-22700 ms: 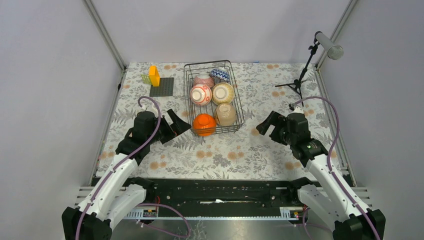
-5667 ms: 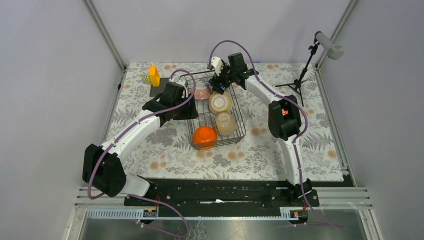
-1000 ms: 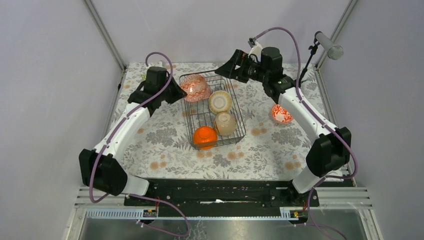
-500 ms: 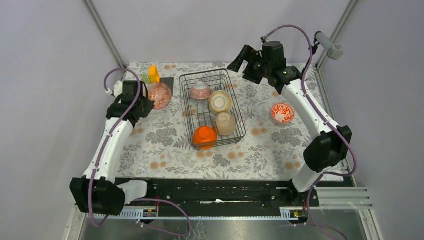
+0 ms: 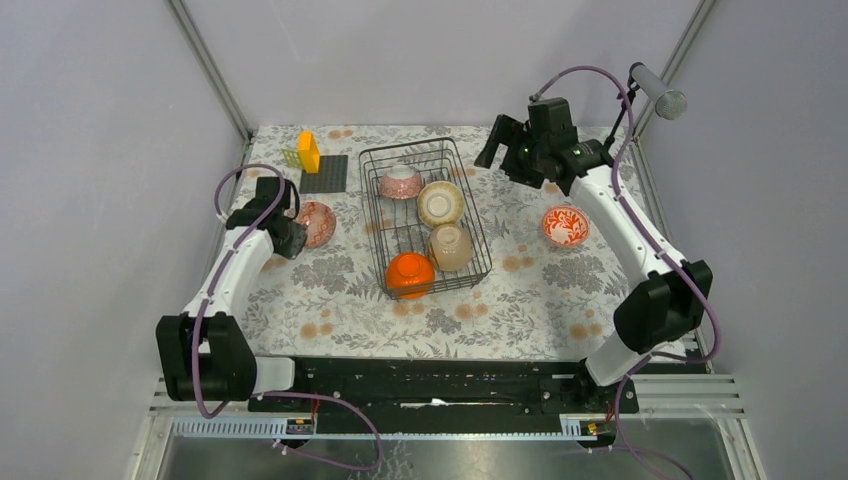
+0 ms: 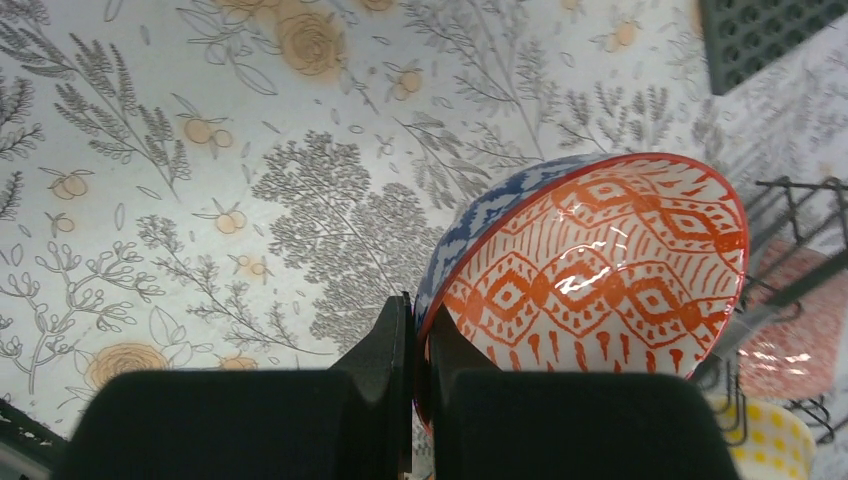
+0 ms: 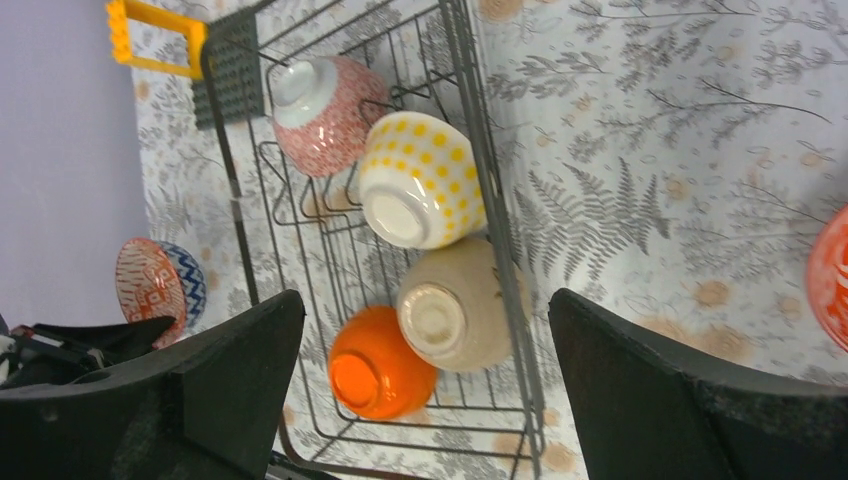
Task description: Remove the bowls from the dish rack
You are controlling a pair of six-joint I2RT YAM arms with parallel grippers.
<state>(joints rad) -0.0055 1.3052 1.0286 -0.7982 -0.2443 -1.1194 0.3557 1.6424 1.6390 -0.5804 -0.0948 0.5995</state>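
Observation:
The black wire dish rack (image 5: 440,288) stands mid-table holding a pinkish bowl (image 5: 401,181), a yellow-dotted cream bowl (image 5: 441,203), a beige bowl (image 5: 452,246) and an orange bowl (image 5: 410,272). Left of the rack, my left gripper (image 6: 420,330) is shut on the rim of a bowl (image 6: 600,270) that is blue-and-white outside and orange-patterned inside. It is tilted low over the cloth (image 5: 316,223). My right gripper (image 7: 425,295) is open and empty, high above the rack's back right (image 5: 500,145). A white bowl with red pattern (image 5: 566,225) sits on the table to the right.
A dark grey plate (image 5: 325,173) with a yellow block (image 5: 308,152) lies at the back left, just behind the held bowl. A microphone stand (image 5: 610,130) is at the back right near my right arm.
My left arm carried the patterned bowl from over the rack's back-left corner out to the left and down toward the cloth. My right gripper drew back to the right, still open.

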